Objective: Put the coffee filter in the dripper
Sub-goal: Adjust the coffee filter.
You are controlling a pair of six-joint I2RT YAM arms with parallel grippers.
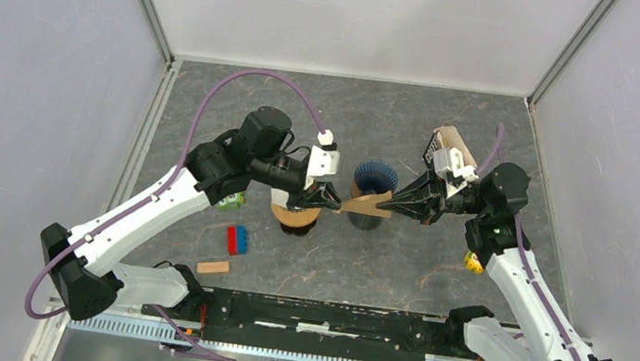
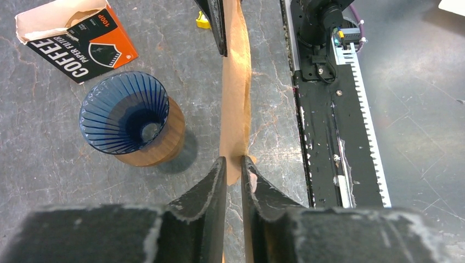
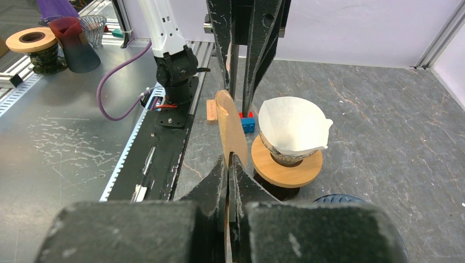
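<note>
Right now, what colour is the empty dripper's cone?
The empty dripper's cone is dark blue, clearest in the left wrist view.

Bright, even overhead light, soft shadow beside the blue dripper (image 2: pixel 123 112), wrist-view foregrounds blurred.

Your coffee filter (image 2: pixel 236 98) is thin, matt brown paper. The dripper (image 2: pixel 109 104) looks like glossy, ribbed blue glass or plastic on a smooth wooden base (image 2: pixel 167 145), and the table (image 2: pixel 55 192) has a matt, veined grey stone look.
</note>
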